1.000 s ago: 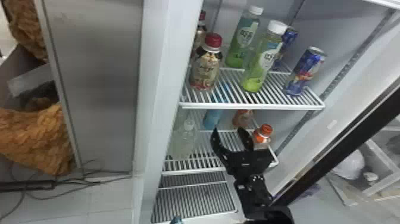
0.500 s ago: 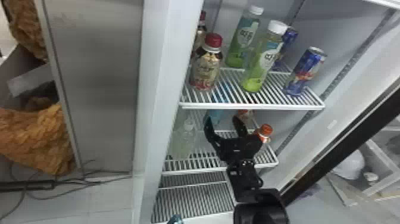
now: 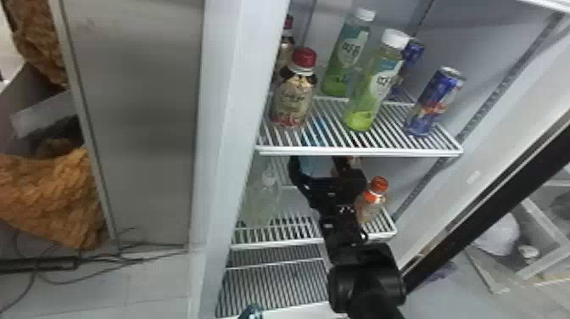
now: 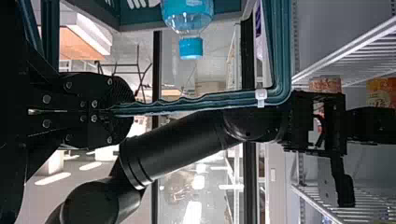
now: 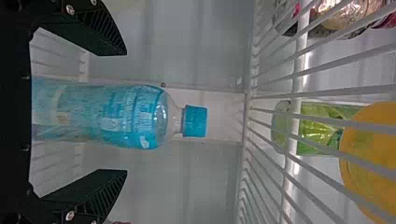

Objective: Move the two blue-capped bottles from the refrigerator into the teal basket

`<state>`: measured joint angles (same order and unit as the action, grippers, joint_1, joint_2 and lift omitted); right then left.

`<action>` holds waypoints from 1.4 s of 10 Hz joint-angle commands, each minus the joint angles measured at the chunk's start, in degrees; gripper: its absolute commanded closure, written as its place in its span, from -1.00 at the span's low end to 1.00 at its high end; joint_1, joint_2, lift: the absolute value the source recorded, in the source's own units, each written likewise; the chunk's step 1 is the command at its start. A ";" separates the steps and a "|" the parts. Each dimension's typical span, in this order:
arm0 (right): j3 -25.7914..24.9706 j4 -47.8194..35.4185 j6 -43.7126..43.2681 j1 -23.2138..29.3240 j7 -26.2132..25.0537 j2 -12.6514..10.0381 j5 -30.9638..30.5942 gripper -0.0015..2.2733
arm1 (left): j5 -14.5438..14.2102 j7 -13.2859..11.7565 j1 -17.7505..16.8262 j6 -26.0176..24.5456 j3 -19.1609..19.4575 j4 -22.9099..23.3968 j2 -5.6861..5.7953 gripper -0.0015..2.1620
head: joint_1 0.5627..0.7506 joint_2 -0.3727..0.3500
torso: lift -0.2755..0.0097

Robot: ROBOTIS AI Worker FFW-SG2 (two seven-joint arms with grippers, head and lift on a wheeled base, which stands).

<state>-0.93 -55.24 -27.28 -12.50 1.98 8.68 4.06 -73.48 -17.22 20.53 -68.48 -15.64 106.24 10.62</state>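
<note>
In the head view my right gripper (image 3: pixel 316 172) reaches onto the middle shelf beneath the upper rack, at the blue bottle (image 3: pixel 314 164), partly hidden by rack and fingers. In the right wrist view that gripper (image 5: pixel 125 113) is open, one finger on each side of the upright blue-capped bottle (image 5: pixel 112 116), with gaps beside it. In the left wrist view my left gripper (image 4: pixel 112 110) is shut on the rim of the teal basket (image 4: pixel 210 99). Another blue-capped bottle (image 4: pixel 189 16) is at the basket; the right arm stretches past behind the rim.
An orange-capped bottle (image 3: pixel 371 201) stands close to the right of my right gripper, a pale clear bottle (image 3: pixel 262 199) to its left. The upper rack (image 3: pixel 360 150) is overhead, holding several bottles and cans. The refrigerator's side wall (image 3: pixel 229 127) bounds the left.
My right gripper has moved left and deeper into the refrigerator, away from the orange-capped bottle and up to the blue one. The bottles on the shelves stand as before.
</note>
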 commanded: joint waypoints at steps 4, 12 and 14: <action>2.60 3.28 2.67 -4.66 -2.60 0.64 -0.28 -0.93 | 0.00 0.00 -0.14 0.00 0.00 0.00 0.19 0.05 | 0.41 -0.94 | -0.05; 3.39 2.16 6.60 -5.37 -3.30 1.34 -0.02 -0.48 | -0.44 0.00 0.00 0.14 0.00 -0.28 0.27 0.05 | 0.41 -0.94 | -0.05; 3.30 -0.37 6.60 -3.54 -3.22 1.43 -0.10 -0.48 | -0.53 -0.09 0.14 0.28 0.09 -0.28 0.27 0.05 | 0.41 -0.94 | -0.05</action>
<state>2.44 -54.82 -20.68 -16.53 -1.23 10.10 3.99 -73.99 -17.31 20.63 -68.26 -15.56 105.96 10.90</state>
